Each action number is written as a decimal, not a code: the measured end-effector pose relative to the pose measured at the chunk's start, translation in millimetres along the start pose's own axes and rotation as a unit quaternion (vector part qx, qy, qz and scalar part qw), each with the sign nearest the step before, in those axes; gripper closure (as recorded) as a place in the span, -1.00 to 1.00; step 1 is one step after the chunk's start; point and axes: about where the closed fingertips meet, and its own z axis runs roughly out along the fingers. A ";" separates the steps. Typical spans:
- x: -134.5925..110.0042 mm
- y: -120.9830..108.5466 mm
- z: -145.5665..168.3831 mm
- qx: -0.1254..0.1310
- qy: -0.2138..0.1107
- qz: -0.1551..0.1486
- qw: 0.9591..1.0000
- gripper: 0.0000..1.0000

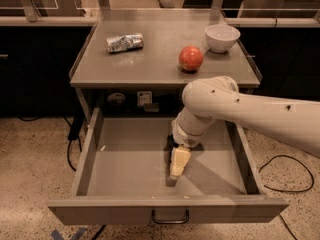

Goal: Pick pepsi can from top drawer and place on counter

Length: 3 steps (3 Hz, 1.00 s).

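The top drawer [120,164] is pulled fully open below the counter [155,69], with its pull handle [170,217] on the front panel. My gripper [176,169] reaches down into the drawer, right of centre, its pale yellowish tip close to the drawer floor. The white arm [235,109] comes in from the right over the drawer's right side. No pepsi can shows in the drawer or on the counter. The gripper and arm hide part of the drawer floor.
On the counter lie a silvery dented can [124,42] at the back left, a red apple [191,58] and a white bowl [222,37] at the back right. A black cable [287,186] lies on the speckled floor at the right.
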 end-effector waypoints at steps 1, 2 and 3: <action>6.4 -0.1 5.1 -0.005 0.012 0.005 1.000 -1.00; 7.3 -0.2 5.8 -0.006 0.014 0.006 1.000 -0.74; 7.3 -0.1 5.8 -0.006 0.014 0.006 1.000 -0.15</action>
